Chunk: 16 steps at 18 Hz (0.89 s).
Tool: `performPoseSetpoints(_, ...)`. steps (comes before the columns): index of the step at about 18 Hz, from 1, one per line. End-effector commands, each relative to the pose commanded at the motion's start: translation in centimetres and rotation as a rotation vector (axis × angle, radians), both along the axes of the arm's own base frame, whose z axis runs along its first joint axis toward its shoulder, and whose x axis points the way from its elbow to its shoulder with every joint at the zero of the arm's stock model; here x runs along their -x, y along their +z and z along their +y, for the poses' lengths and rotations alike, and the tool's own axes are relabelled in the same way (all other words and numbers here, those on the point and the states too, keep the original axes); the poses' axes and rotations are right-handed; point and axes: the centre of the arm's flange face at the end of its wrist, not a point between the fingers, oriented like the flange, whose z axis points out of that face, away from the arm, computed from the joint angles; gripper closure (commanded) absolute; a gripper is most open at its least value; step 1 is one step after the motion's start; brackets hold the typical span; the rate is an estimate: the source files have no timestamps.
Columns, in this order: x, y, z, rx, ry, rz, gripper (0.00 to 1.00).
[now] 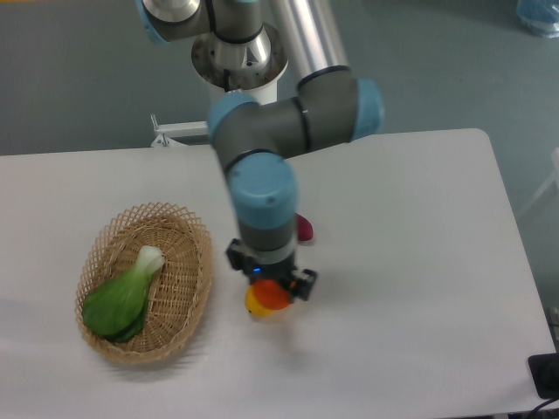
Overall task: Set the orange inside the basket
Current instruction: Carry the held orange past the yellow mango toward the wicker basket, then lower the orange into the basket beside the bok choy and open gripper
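The orange (pixel 276 296) is above the white table just right of the basket, and only part of it shows under the wrist. The gripper (pixel 272 288) hangs straight down over the orange, and I cannot tell whether it is open or shut. A yellow fruit (pixel 255 304) lies on the table below the orange. The tan wicker basket (pixel 202 262) sits at the left of the table, a short way left of the gripper.
A green bok choy (pixel 122 297) lies inside the basket. A dark red object (pixel 305 228) lies on the table behind the arm, partly hidden. The arm's base (pixel 238 52) stands at the table's far edge.
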Motion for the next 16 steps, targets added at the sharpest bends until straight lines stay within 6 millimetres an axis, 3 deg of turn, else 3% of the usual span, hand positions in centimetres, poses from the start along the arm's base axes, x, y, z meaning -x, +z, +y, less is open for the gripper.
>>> performPoseSetpoints(5,-5.3,-1.1,2.8,-0.023,-0.060,0.008,0.25)
performPoseSetpoints(7,-8.4,-1.9,4.1,-0.029,-0.078,0.010,0.24)
performPoseSetpoints(13,-12.8,-3.9,6.1,-0.013,-0.113,0.001,0.18)
performPoseSetpoints(16,-13.7,-4.1,6.5,-0.021,-0.129,0.003,0.10)
